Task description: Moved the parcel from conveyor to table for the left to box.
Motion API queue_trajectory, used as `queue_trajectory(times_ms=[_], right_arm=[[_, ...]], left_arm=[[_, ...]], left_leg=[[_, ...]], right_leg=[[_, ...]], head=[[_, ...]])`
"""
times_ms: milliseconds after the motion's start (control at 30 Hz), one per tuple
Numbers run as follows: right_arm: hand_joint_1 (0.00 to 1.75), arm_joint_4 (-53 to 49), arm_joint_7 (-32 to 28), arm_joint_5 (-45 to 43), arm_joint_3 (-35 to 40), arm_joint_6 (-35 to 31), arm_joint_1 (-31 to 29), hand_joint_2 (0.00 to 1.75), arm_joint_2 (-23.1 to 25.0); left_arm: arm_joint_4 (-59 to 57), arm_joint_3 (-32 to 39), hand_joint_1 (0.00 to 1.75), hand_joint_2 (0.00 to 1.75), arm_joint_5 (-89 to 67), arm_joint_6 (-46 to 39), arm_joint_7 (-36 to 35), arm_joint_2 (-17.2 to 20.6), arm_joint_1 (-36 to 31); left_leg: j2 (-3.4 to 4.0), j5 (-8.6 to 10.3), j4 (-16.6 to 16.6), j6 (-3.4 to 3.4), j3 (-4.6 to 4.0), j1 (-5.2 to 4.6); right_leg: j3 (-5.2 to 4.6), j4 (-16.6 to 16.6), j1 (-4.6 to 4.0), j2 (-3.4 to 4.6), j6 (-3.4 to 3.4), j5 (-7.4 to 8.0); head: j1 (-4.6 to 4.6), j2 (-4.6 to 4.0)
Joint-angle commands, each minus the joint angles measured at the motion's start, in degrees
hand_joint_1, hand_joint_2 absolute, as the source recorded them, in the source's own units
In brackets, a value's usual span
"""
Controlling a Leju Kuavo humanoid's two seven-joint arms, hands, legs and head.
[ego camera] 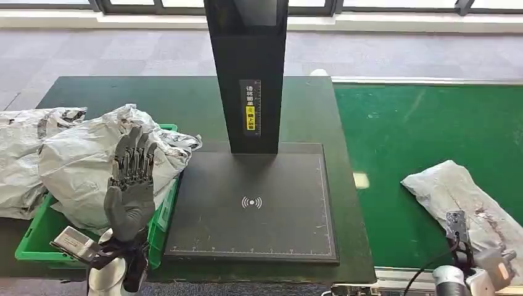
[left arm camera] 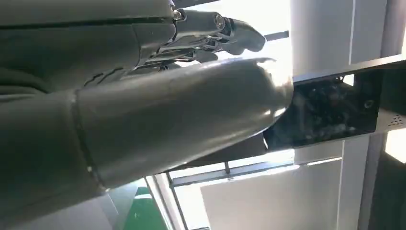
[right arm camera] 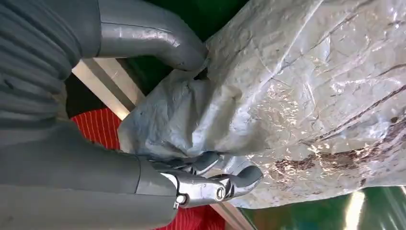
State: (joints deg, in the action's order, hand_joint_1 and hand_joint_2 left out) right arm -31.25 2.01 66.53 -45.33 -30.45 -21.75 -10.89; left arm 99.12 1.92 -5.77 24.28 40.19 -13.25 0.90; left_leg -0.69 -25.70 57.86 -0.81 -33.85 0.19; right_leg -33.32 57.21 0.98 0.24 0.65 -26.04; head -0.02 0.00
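A: Where is the parcel (ego camera: 464,200) now?

B: It lies on the green conveyor (ego camera: 407,129), near right. The right hand (right arm camera: 201,163) pinches its near end between thumb and fingers, so I judge the grasp is made but the lift is not.

A: And the left hand (ego camera: 131,185)?

B: It is raised with fingers spread, holding nothing, above the green box (ego camera: 34,242) of bags. The carry to the desk (ego camera: 197,98) remains.

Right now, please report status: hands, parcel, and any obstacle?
Left hand open, raised over bin of bags. Right hand grips parcel edge on conveyor. Scanner pad bare, post behind it.
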Motion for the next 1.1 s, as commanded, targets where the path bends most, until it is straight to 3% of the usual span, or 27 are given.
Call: queue_trajectory(times_ms=[33,233,433,467,767,1100], right_arm=[[0.00,5.87,0.45,-1.10,-7.18,2.46,-1.21,1.75,-1.55],[0.00,5.87,0.45,-1.10,-7.18,2.46,-1.21,1.75,-1.55],[0.00,8.63,3.22,3.01,-5.34,10.83,-2.81,1.75,-1.36],[1.75,8.42,2.74,3.30,-5.19,10.85,-2.87,1.75,-0.69],[1.75,10.42,3.48,9.45,-0.74,17.16,-7.20,1.75,0.42],[1.75,9.19,0.75,12.82,2.92,17.43,-8.57,1.75,2.47]], left_arm=[[-0.59,1.83,0.00,0.00,-0.46,-0.12,-0.19,0.49,0.59],[-0.59,1.83,0.00,0.00,-0.46,-0.12,-0.19,0.49,0.59],[-2.47,2.27,0.00,0.00,-1.63,0.86,-0.19,0.40,0.05],[-2.56,2.34,0.00,0.00,-1.67,0.94,-0.19,0.42,0.05],[-2.79,2.69,0.00,0.00,-1.70,1.73,-0.19,0.38,1.11],[-3.56,1.26,0.00,0.00,-0.17,1.25,-0.19,1.89,1.64]], left_leg=[[0.03,-0.01,-0.04,0.00,0.08,0.02],[0.05,-0.01,-0.06,0.00,0.10,0.03],[0.16,0.01,-0.14,0.00,0.17,0.02],[0.15,0.00,-0.09,0.00,0.15,0.04],[0.44,-0.02,-0.06,0.04,0.21,0.10],[0.76,-0.16,-0.08,-0.01,-0.09,0.10]], right_leg=[[0.09,-0.06,-0.03,-0.02,-0.03,0.00],[0.12,-0.08,-0.04,-0.01,-0.04,0.00],[0.16,-0.16,-0.04,0.08,-0.06,0.05],[0.16,-0.14,-0.06,0.08,-0.04,0.05],[0.23,-0.23,-0.11,0.36,0.05,0.16],[0.36,-0.25,-0.18,0.76,0.06,0.23]], head=[[0.00,0.00],[0.02,0.00],[0.00,0.00],[0.00,0.00],[0.02,0.00],[0.00,0.00]])
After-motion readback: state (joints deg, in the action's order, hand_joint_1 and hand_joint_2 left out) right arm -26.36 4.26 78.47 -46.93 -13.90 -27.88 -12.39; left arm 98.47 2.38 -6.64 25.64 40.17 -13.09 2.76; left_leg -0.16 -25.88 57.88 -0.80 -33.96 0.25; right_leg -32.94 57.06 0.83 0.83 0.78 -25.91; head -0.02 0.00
